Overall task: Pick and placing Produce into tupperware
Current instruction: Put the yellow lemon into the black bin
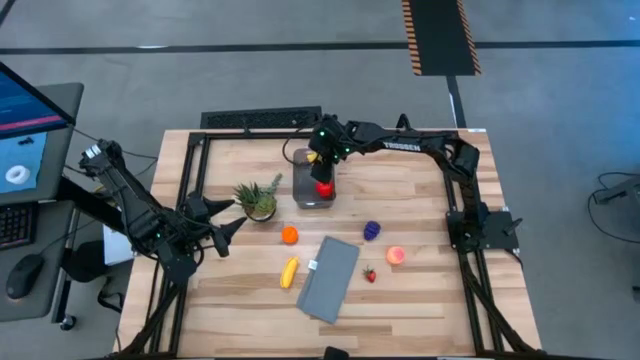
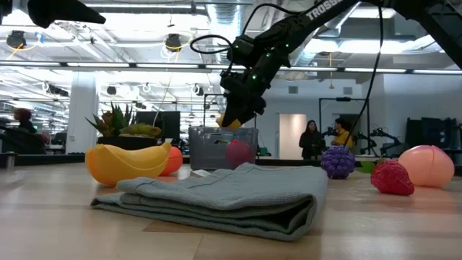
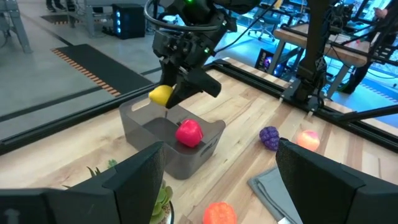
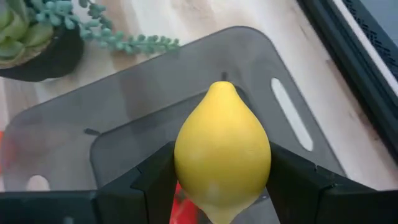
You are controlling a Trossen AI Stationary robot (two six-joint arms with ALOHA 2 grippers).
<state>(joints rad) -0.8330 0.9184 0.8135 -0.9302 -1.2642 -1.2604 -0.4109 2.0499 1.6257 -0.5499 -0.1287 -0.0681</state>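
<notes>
Right gripper (image 4: 222, 186) clamps the smooth, teardrop-shaped yellow lemon (image 4: 222, 152) just above the tub (image 1: 313, 190), a translucent grey plastic box with rounded corners and slotted handles. A glossy red fruit (image 3: 189, 132) sits inside the tub. Left gripper (image 3: 217, 180) waits near the tub's plant side, fingers apart, holding nothing. Folded grey cloth (image 1: 329, 278), banana (image 1: 289, 272) and orange (image 1: 289, 235) lie well apart from the tub.
</notes>
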